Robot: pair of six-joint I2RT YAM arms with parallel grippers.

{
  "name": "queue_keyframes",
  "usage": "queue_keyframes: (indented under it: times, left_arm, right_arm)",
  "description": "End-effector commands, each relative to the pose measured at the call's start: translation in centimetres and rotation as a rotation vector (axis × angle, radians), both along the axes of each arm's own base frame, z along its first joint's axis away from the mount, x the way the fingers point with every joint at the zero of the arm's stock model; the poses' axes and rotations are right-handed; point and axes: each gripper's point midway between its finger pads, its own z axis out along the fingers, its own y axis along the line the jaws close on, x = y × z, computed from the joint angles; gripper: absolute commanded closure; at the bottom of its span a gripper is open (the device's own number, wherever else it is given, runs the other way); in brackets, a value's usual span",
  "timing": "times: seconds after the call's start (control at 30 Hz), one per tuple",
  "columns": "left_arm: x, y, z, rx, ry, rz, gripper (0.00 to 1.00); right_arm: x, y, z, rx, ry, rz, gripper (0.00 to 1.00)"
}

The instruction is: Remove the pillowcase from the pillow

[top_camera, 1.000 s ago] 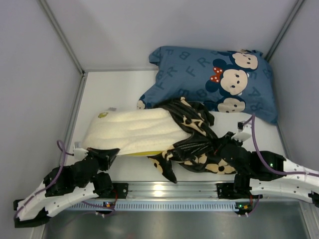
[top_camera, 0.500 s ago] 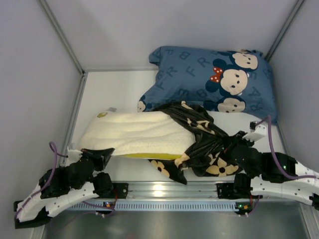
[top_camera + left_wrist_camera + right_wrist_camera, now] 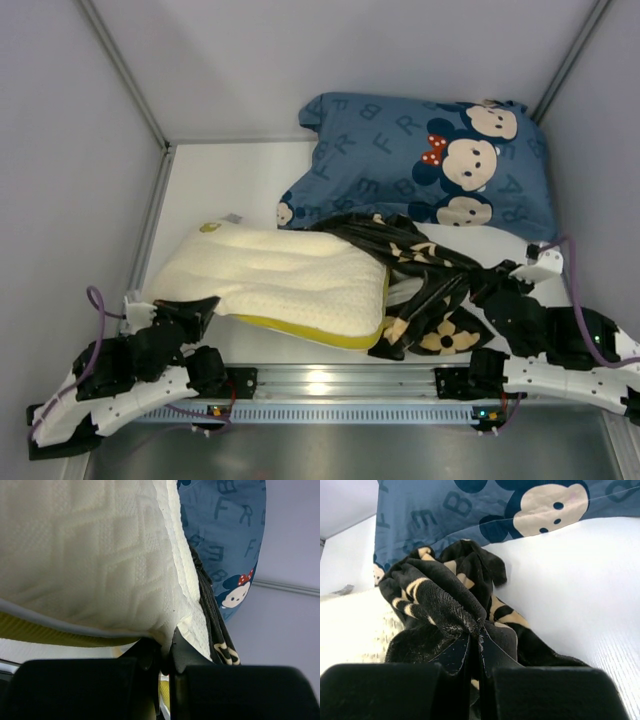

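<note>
The cream quilted pillow lies at the front left of the table, almost wholly bare. My left gripper is shut on its near left corner; in the left wrist view the jaws pinch the pillow's edge. The black pillowcase with tan flowers is bunched at the pillow's right end. My right gripper is shut on a fold of it, seen close in the right wrist view, where the pillowcase fills the middle.
A larger blue pillow with cartoon mice and letters lies at the back right, also in the wrist views. Grey walls enclose the white table. A metal rail runs along the near edge.
My right gripper has pulled the pillowcase to the right, off most of the pillow. My left gripper has drawn the pillow's corner slightly left.
</note>
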Motion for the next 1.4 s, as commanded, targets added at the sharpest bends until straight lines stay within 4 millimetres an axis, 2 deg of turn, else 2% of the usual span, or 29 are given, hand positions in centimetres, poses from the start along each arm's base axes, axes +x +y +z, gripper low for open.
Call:
queue_keyframes:
  times: [0.0,0.33,0.63,1.0,1.13,1.2,1.37]
  left_arm:
    - [0.3,3.4,0.9,0.048,-0.052,0.107,1.00]
    - [0.2,3.5,1.5,0.029,-0.059,0.104,1.00]
    - [0.0,4.1,2.7,0.025,-0.082,0.097,1.00]
    - [-0.3,4.9,2.8,0.031,-0.080,0.106,1.00]
    - [-0.3,5.1,2.9,0.028,-0.082,0.111,1.00]
    - [-0.3,5.1,2.9,0.031,-0.082,0.111,1.00]
    - [-0.3,5.0,2.8,0.032,-0.079,0.112,1.00]
  right_arm:
    - [0.3,-4.1,3.3,0.001,-0.094,-0.121,1.00]
    - [-0.1,-7.8,8.3,0.070,-0.185,-0.182,1.00]
    - [-1.4,-14.1,12.5,0.154,-0.277,-0.300,1.00]
    - [-3.4,-21.6,15.0,0.223,-0.325,-0.440,1.00]
    - [-4.0,-23.7,15.6,0.233,-0.329,-0.482,1.00]
    - [-4.3,-24.6,15.9,0.247,-0.330,-0.495,1.00]
    - [-4.4,-24.9,16.9,0.228,-0.327,-0.503,1.00]
